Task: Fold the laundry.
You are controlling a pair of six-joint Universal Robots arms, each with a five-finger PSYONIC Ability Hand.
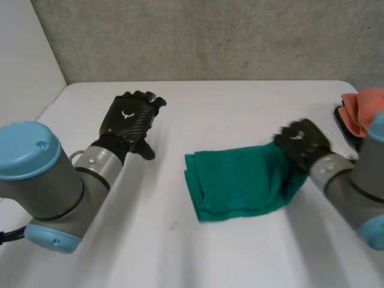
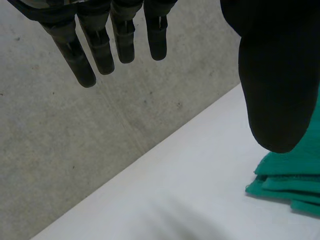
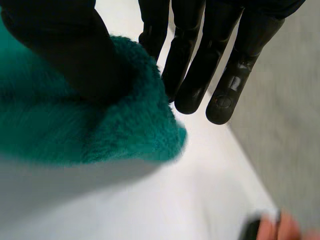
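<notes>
Green cloth (image 1: 240, 180) lies on the white table (image 1: 180, 252), which carries everything here and meets a grey wall (image 1: 210, 36) at its far edge. The cloth sits right of the table's middle, folded over on itself, with its layered edges stacked along the side that faces the left arm (image 1: 42, 186).

That arm reaches in over the table's left part. The right arm (image 1: 354, 192) comes in from the opposite side and ends at the cloth's far right corner.

The right robot hand (image 1: 303, 141) has that corner. In the right wrist view its thumb presses into the fluffy pile while its straight fingers (image 3: 230, 85) show beside the fabric, and the corner is raised a little off the table.

The left robot hand (image 1: 129, 120) hovers above bare table, well apart from the cloth. Its fingers (image 2: 82, 55) are straight and slightly spread, its thumb stands away from them, and it holds nothing. In the left wrist view the cloth's stacked edges show just beyond the thumb.

An orange cloth (image 1: 367, 108) lies bunched at the table's far right edge, on something dark that cannot be made out, near the right robot hand but not touching it.
</notes>
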